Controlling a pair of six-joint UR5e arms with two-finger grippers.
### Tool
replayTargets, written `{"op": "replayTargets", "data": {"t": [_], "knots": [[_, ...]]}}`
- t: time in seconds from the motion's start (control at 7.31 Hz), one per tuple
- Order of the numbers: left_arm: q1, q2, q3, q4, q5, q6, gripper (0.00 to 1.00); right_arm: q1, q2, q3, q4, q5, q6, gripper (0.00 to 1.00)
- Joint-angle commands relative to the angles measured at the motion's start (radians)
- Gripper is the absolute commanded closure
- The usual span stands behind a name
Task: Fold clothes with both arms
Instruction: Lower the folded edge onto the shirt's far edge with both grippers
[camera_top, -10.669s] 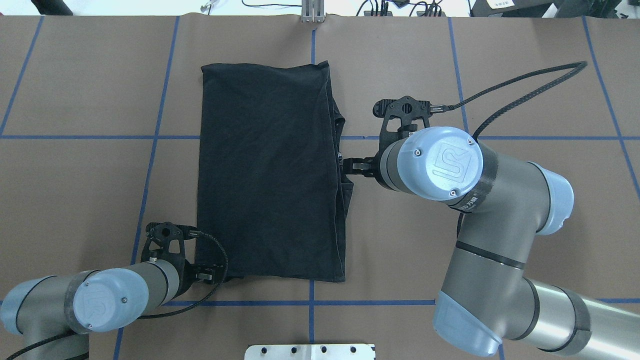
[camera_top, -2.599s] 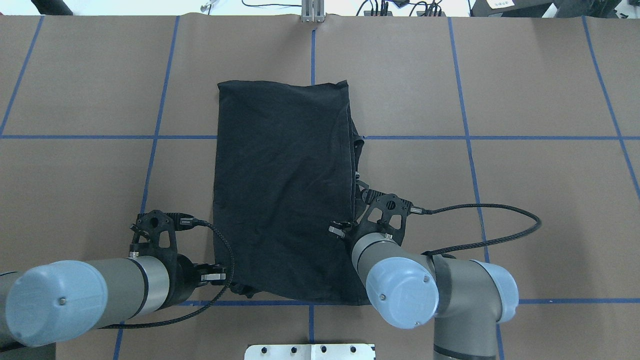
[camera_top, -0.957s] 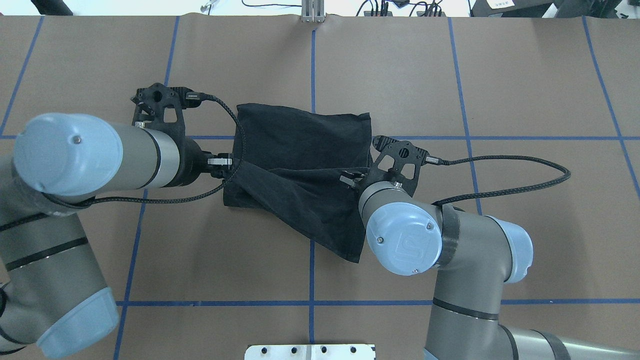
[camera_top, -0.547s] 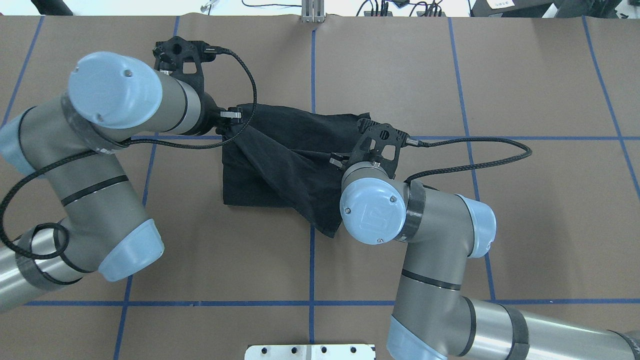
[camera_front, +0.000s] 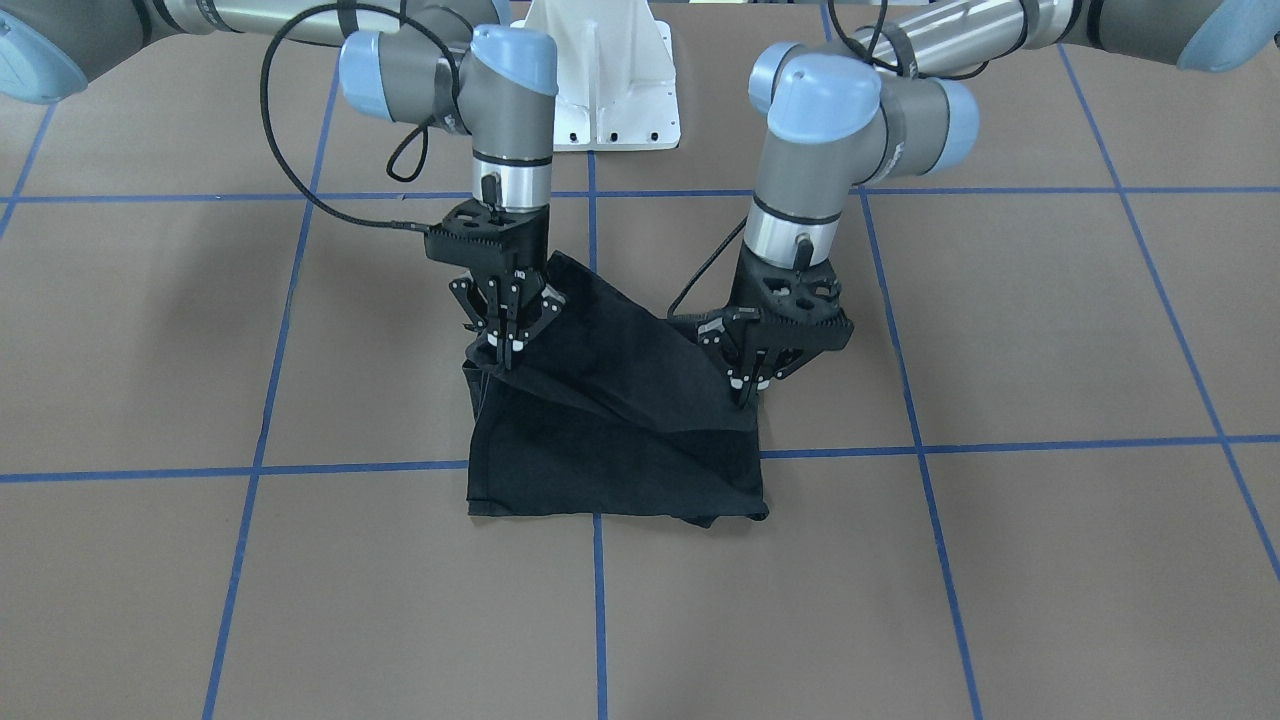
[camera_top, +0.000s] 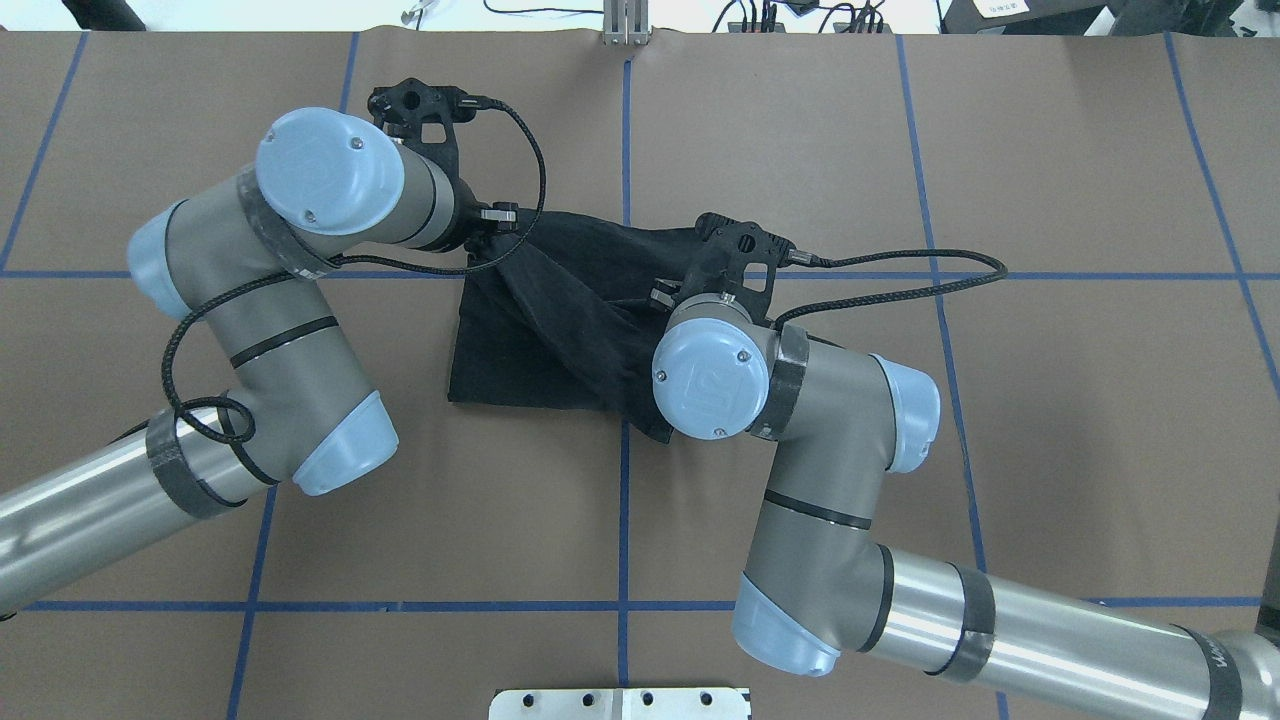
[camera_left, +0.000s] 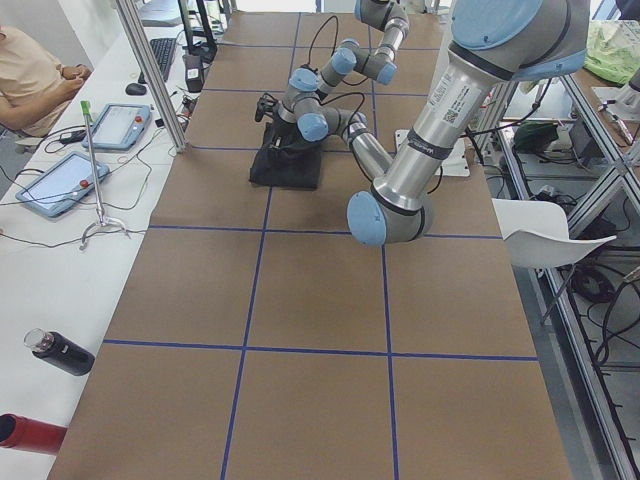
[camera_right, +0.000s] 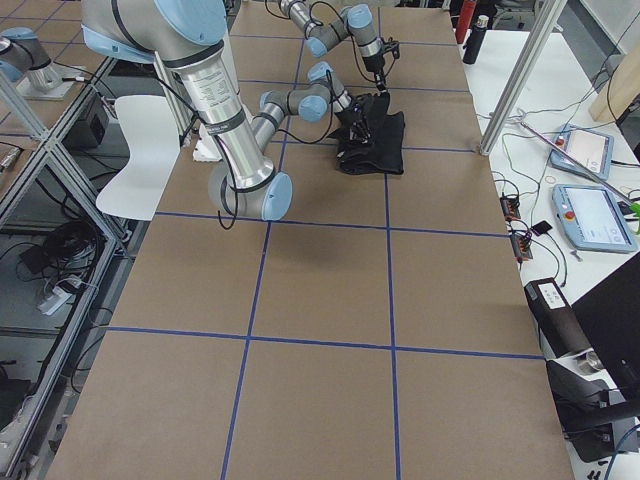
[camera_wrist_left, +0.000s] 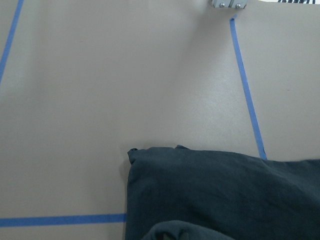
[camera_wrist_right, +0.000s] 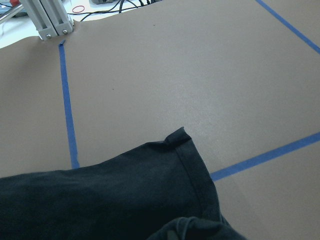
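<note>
The clothes are one black T-shirt (camera_front: 620, 460) (camera_top: 540, 345), half folded on the brown table, with no print showing. My left gripper (camera_front: 745, 388) (camera_top: 492, 232) is shut on one lifted corner of it. Shut on the other lifted corner is my right gripper (camera_front: 507, 352) (camera_top: 662, 297). The raised hem slopes between the two grippers above the lower layer, which lies flat. The left gripper stands farther from the robot's base than the right. The wrist views show the flat layer (camera_wrist_left: 225, 190) (camera_wrist_right: 125, 195) and a bit of the raised fold, not the fingers.
Blue tape lines (camera_top: 625, 470) divide the table into squares. The white pedestal base (camera_front: 600, 90) stands behind the arms. An aluminium post (camera_top: 626, 25) is at the far edge. A seated person (camera_left: 30, 70), tablets (camera_right: 590, 215) and a bottle (camera_left: 60, 350) are beside the table.
Both grippers have carried the shirt's near hem up and away from the robot, over the far half. Since half a second ago they moved slightly farther, and the hanging fabric has shortened.
</note>
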Motion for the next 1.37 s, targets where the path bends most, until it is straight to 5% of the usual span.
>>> {"op": "replayTargets", "data": {"t": [0.0, 0.41, 0.55, 0.68, 0.82, 0.96, 1.23], "knots": [[-0.001, -0.05, 0.143, -0.085, 0.003, -0.003, 1.0, 0.029, 0.027, -0.098, 0.057, 0.016, -0.026, 1.0], [-0.009, -0.064, 0.283, -0.2, 0.043, -0.001, 1.0, 0.038, 0.031, -0.14, 0.074, 0.018, -0.041, 1.0], [-0.023, -0.065, 0.282, -0.2, 0.042, 0.0, 1.0, 0.057, 0.031, -0.138, 0.074, 0.056, -0.059, 0.92], [-0.038, -0.066, 0.283, -0.2, 0.042, 0.011, 1.0, 0.074, 0.028, -0.14, 0.074, 0.082, -0.095, 0.64], [-0.044, -0.066, 0.282, -0.2, 0.036, 0.013, 0.55, 0.075, 0.03, -0.14, 0.075, 0.084, -0.096, 0.08], [-0.049, -0.069, 0.268, -0.2, 0.031, 0.028, 0.01, 0.098, 0.045, -0.128, 0.078, 0.122, -0.107, 0.01], [-0.142, -0.002, 0.115, -0.183, -0.138, 0.151, 0.0, 0.15, 0.085, -0.067, 0.066, 0.289, -0.165, 0.0]]}}
